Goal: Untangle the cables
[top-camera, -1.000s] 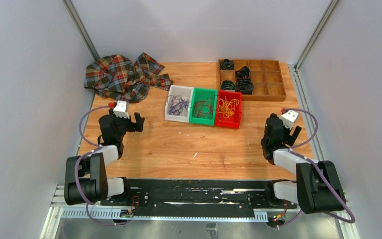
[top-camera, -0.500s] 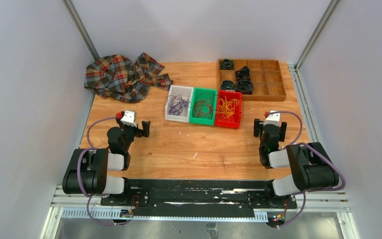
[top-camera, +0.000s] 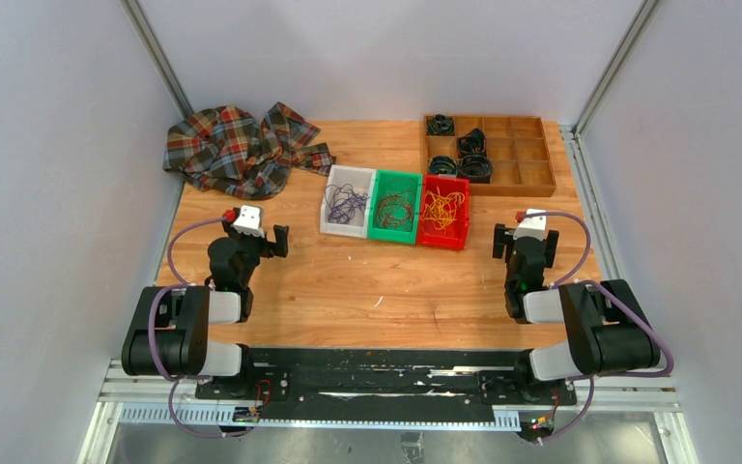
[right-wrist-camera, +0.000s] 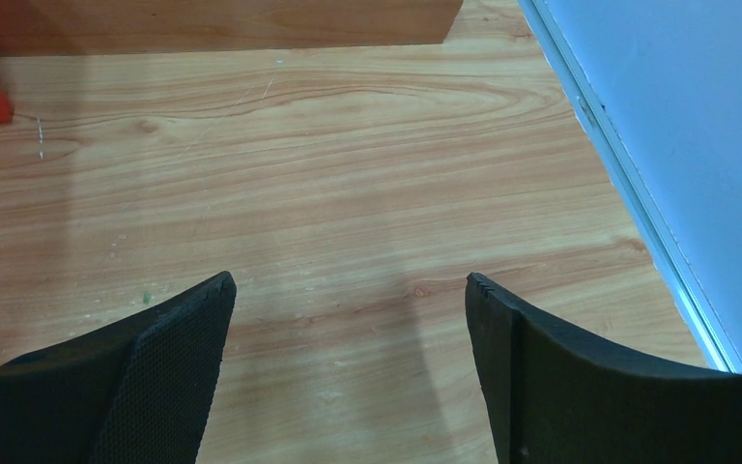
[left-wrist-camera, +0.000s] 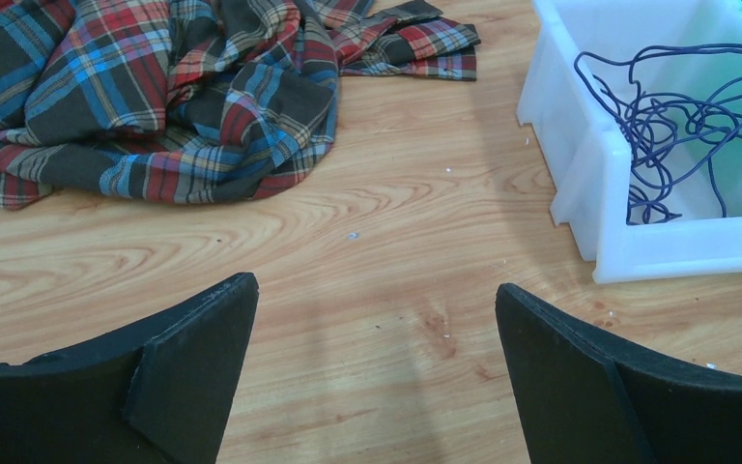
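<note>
Purple cables (top-camera: 345,204) in white bin (top-camera: 343,231), dark cables (top-camera: 395,209) in green bin (top-camera: 391,236), yellow-orange cables (top-camera: 442,208) in red bin (top-camera: 442,242). Row sits mid worktop (top-camera: 377,280), toward far edge. Left fingers (left-wrist-camera: 193,358), right fingers (right-wrist-camera: 560,367) spread, empty. Sorting looks done: park both clear of bins.

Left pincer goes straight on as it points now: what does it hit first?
The left pincer probably meets bare table, in the gap between plaid cloth and white bin; depth unclear.

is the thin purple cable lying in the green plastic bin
No, the thin purple cable lies inside the white plastic bin in the left wrist view.
</note>
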Available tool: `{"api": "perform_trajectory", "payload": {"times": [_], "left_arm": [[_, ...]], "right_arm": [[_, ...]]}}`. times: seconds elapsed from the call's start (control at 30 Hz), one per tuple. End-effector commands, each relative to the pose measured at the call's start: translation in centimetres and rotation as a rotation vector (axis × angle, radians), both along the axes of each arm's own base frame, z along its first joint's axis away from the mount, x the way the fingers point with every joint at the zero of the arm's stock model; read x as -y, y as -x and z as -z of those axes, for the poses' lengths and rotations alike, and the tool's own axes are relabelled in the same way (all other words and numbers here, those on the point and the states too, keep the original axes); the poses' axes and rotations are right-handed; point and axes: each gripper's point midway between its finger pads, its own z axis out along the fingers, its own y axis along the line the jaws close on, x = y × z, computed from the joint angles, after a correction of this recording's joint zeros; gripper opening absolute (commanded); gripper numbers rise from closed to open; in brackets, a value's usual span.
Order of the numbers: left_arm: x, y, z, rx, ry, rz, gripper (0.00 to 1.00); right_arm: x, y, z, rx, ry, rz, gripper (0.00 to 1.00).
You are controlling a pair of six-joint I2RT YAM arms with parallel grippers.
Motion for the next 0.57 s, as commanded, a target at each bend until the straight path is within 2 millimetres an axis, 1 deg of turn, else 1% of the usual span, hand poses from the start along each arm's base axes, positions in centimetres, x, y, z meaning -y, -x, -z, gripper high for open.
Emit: {"api": "perform_trajectory", "payload": {"times": [0.0, 0.53], "left_arm": [[-0.21, -0.22, -0.48, 0.02, -0.014, -0.013, 0.98], [-0.23, -0.23, -0.46, 0.02, -0.014, -0.013, 0.98]], "right_arm": [[0.34, -0.51, -1.11, 0.039, 0.001, 0.007, 0.88], [0.37, -0.69, -1.05, 0.04, -0.012, -0.007, 0.88]]}}
